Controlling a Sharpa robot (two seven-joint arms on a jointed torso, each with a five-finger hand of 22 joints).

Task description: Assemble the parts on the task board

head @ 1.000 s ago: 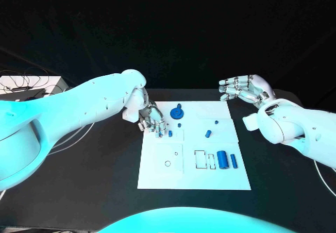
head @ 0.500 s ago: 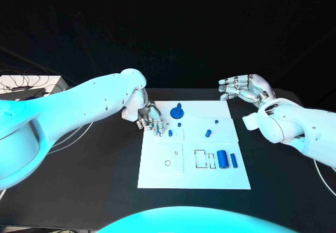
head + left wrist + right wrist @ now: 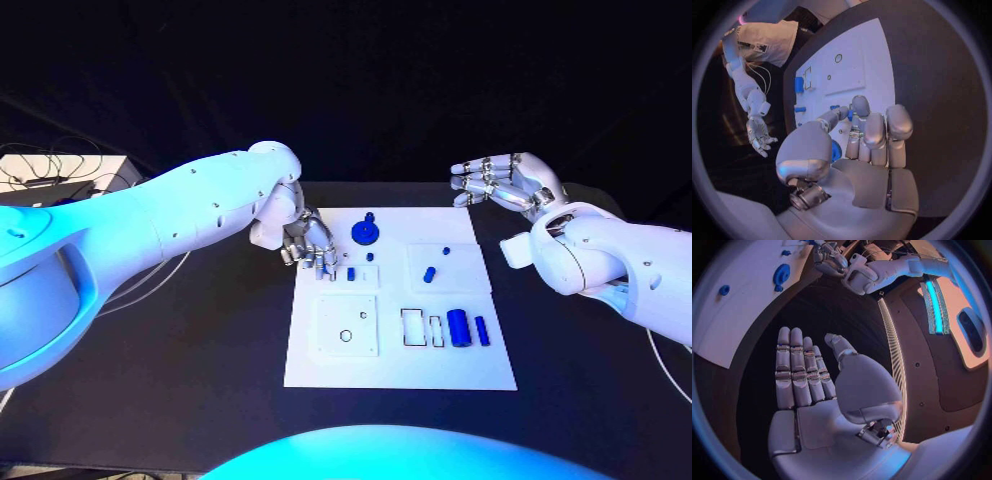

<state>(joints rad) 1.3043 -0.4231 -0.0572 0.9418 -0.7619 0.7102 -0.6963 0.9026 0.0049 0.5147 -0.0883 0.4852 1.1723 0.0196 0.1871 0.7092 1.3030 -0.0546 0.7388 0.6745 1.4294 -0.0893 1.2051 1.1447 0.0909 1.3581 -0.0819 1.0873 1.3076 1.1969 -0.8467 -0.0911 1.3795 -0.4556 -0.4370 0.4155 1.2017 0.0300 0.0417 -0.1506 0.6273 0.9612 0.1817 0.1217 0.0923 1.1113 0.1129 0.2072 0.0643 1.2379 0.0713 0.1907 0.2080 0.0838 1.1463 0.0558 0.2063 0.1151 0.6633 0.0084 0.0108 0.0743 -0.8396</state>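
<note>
1. Head view: the left hand [image 3: 307, 243] hangs over the board's [image 3: 397, 370] far left corner, fingers pointing down and close together. A small blue peg [image 3: 351, 273] stands just beside the fingertips, on the side toward the board's middle. Whether the fingers touch it cannot be told here. A round blue disc [image 3: 366, 232] lies near the hand, on the far part of the board. Further from the hand lie a short pin [image 3: 428, 273], a small stud [image 3: 446, 251], a thick cylinder [image 3: 459, 327] and a slim bar [image 3: 482, 331] just beside it. The right hand [image 3: 498, 184] is raised off the board, beyond its far right corner, palm sideways, fingers loosely curled and apart, holding nothing.

2. Left wrist view: the left hand [image 3: 861, 150] shows its fingers side by side, nearly pressed together, the thumb bent in beside them. A blue part [image 3: 836, 150] sits between thumb and fingers, close against them; a firm pinch cannot be told. The board [image 3: 873, 70] lies beyond the fingertips.

3. Right wrist view: the right hand [image 3: 817, 390] is flat, fingers straight and side by side, thumb held apart, nothing in the palm. The board [image 3: 736, 305] lies well beyond the fingertips, with the disc [image 3: 781, 275] and a stud [image 3: 724, 290] on it.
</note>
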